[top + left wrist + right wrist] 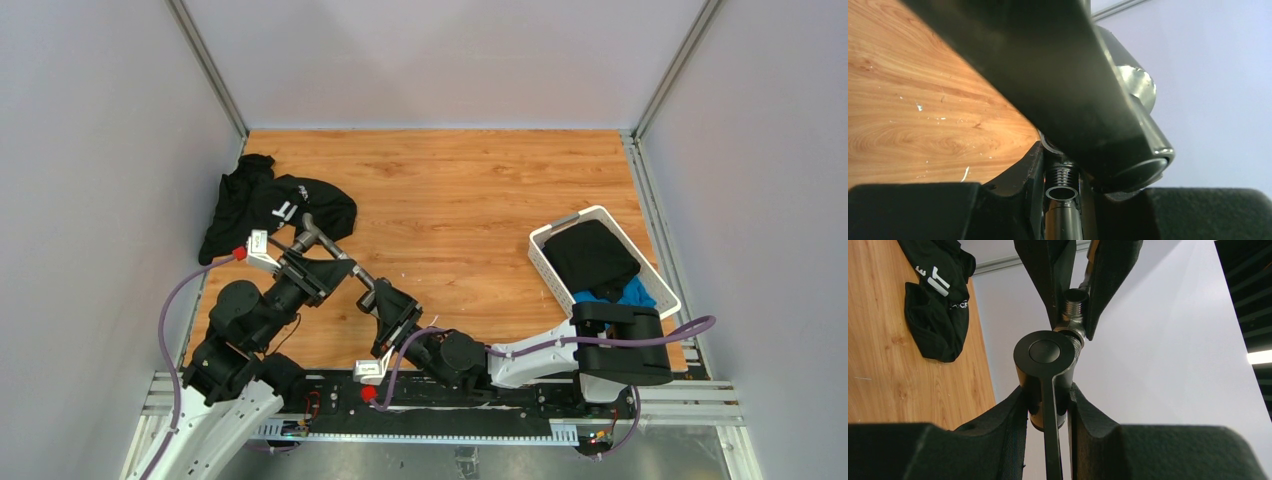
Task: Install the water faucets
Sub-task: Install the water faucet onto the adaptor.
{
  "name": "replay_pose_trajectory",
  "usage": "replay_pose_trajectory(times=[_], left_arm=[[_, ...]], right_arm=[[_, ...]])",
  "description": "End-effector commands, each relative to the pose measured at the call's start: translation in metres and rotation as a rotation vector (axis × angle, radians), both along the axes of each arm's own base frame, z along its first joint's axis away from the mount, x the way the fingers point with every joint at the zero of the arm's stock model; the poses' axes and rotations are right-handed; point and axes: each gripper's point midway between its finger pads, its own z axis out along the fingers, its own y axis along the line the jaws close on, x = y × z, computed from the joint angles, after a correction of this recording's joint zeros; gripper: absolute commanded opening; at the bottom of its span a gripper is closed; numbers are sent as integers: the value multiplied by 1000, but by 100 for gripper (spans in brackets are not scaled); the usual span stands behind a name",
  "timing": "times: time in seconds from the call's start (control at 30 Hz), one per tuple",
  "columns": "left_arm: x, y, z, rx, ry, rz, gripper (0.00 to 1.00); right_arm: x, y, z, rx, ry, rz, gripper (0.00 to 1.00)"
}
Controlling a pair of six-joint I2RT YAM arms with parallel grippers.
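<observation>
Faucet parts (322,236) hang between both arms, above the near-left tabletop (480,200). The right pincer (1048,410) clamps the lever-handled body (1044,351); the left pincer (1062,200) seems closed on the threaded stub (1061,176), though its view is crowded. Line stub and socket up squarely, then turn gently so threads catch.
</observation>
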Motion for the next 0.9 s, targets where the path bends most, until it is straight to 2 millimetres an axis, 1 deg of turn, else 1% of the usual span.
replay_pose_trajectory(times=[0.0, 0.17, 0.37, 0.67, 0.87], left_arm=[[-6, -4, 11, 17, -31, -43, 0], [-5, -6, 14, -6, -37, -44, 0], [-4, -10, 14, -30, -33, -56, 0], [-4, -12, 13, -33, -31, -70, 0], [-7, -14, 12, -24, -31, -90, 0]], right_arm=[[2, -6, 37, 128, -16, -21, 0], [0, -3, 32, 121, -8, -9, 0], [-7, 7, 25, 110, -3, 13, 0], [-11, 14, 25, 114, -2, 23, 0], [-16, 10, 35, 173, 42, 68, 0]])
